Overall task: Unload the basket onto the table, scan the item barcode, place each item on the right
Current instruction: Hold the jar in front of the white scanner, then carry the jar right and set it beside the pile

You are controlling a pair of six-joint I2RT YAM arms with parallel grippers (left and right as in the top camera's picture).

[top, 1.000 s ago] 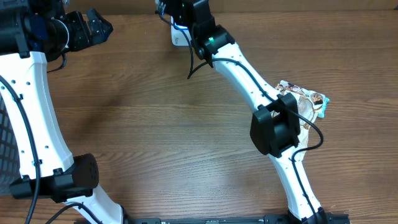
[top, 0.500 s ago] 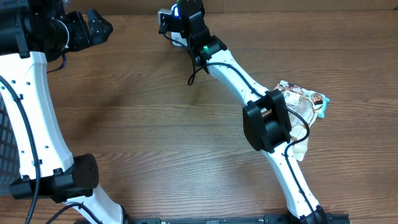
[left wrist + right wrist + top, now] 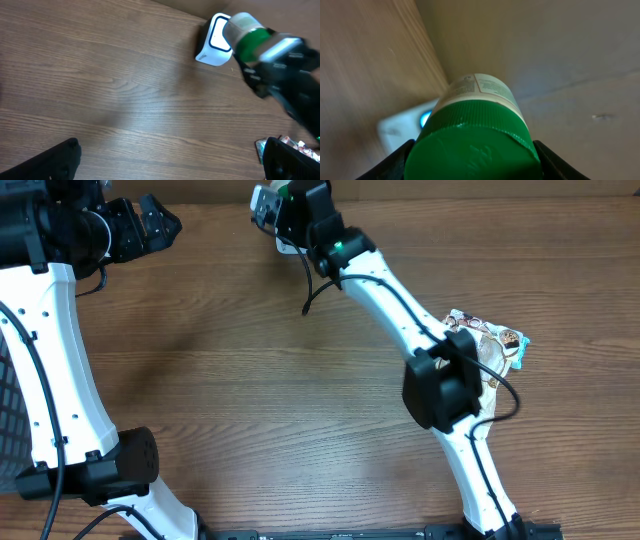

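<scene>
Right gripper (image 3: 280,200), clamping the green-capped bottle (image 3: 247,31), is sweeping it back over the white scanner (image 3: 214,40) at top centre of the overhead view. Its label is being presented, so the scan is probably under way. Left gripper (image 3: 150,225) is idling spread wide, upper left.

Right arm stretches far forward, its pincer (image 3: 274,202) clamped round a bottle (image 3: 475,145); left pincer (image 3: 160,222) (far left) gapes wide.
</scene>
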